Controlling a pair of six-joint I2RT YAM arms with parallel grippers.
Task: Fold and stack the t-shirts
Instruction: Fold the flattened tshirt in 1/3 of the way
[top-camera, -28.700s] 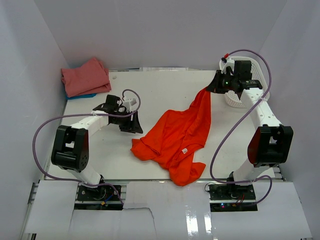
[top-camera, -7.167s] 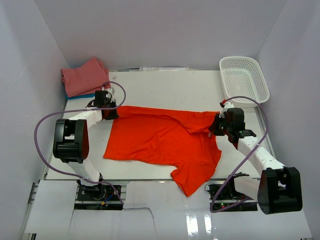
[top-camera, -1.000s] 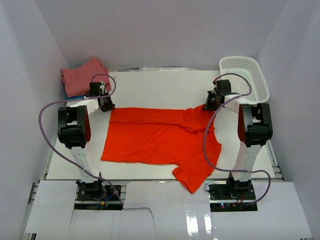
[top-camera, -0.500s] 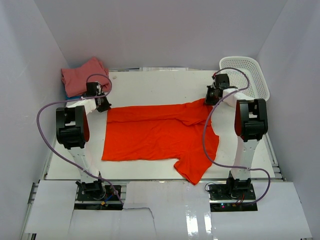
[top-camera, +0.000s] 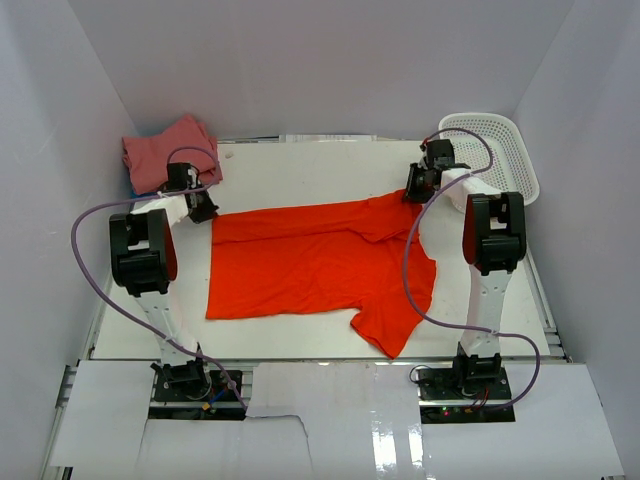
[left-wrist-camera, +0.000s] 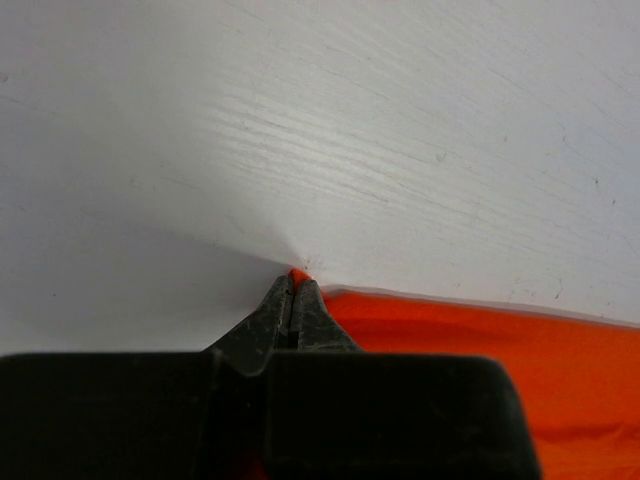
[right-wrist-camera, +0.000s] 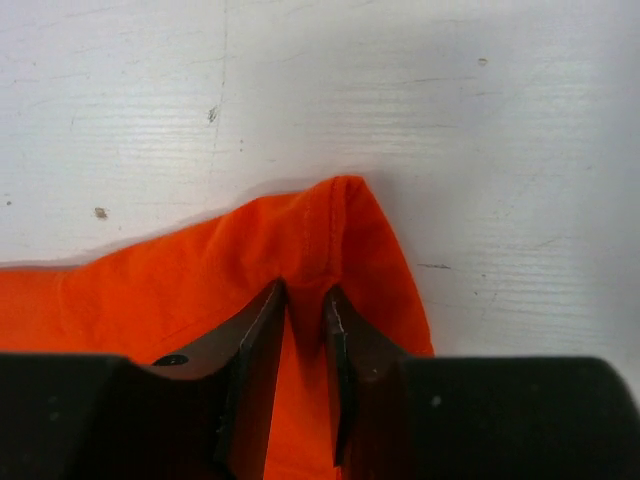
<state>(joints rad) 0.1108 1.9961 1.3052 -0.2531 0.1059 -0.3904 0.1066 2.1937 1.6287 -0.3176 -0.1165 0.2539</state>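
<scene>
The large orange-red t-shirt (top-camera: 310, 260) lies spread flat across the table, its far edge running between my two grippers. At the far-left corner of that edge, my left gripper (top-camera: 203, 213) is shut on the cloth. In the left wrist view the fingertips (left-wrist-camera: 293, 283) pinch the very tip of the orange shirt (left-wrist-camera: 500, 350). My right gripper (top-camera: 412, 195) is at the far-right corner. There the jaws (right-wrist-camera: 305, 295) stand slightly apart, with a ridge of the shirt's hem (right-wrist-camera: 150, 290) loose between them. A salmon-pink t-shirt (top-camera: 165, 152) lies folded at the back left.
A white mesh basket (top-camera: 528, 170) stands at the back right, just behind the right gripper. White walls enclose the table on three sides. One sleeve of the orange shirt hangs toward the table's front edge (top-camera: 395, 335).
Both grippers have drawn the shirt's far edge a little farther back on the table. The right gripper's jaws, shut on the corner before, have parted.
</scene>
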